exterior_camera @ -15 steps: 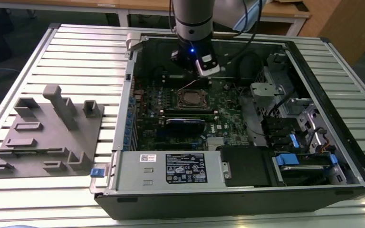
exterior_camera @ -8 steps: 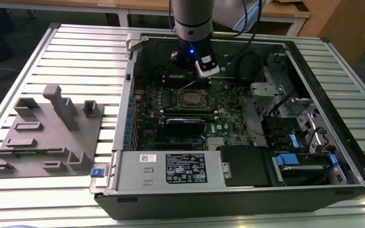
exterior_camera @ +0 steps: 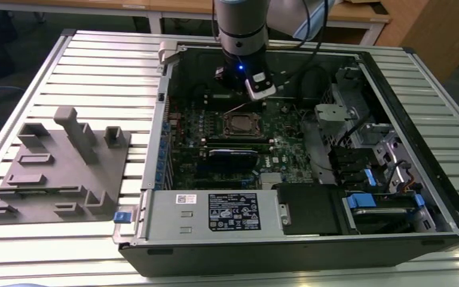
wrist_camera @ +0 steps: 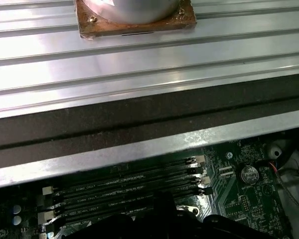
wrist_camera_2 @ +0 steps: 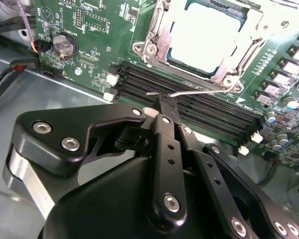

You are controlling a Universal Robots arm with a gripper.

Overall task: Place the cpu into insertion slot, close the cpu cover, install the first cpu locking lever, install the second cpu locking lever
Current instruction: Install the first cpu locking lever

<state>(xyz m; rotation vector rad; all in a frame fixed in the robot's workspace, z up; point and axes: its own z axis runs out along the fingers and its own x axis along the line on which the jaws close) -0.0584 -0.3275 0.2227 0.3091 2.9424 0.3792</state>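
Note:
In the second wrist view the cpu (wrist_camera_2: 204, 31) lies in the insertion slot (wrist_camera_2: 142, 49), its pale top showing through the window of the cpu cover (wrist_camera_2: 159, 22), which lies flat over it. A thin wire locking lever (wrist_camera_2: 209, 90) runs along the socket's edge over the memory slots (wrist_camera_2: 199, 112). My gripper (wrist_camera_2: 163, 101) is shut on the lever's hooked end. In the exterior view the gripper (exterior_camera: 245, 101) hangs just behind the socket (exterior_camera: 241, 124), and the lever (exterior_camera: 238, 108) stands raised at a slant.
The open computer case (exterior_camera: 156, 119) lies on a slatted metal table (exterior_camera: 94, 66). A grey fixture block (exterior_camera: 62, 167) sits at the exterior view's left. A silver-grey power supply (exterior_camera: 213, 212), drive bays (exterior_camera: 373, 179) and cables (exterior_camera: 309, 78) surround the board. A coin cell (wrist_camera_2: 64, 45) sits near the socket.

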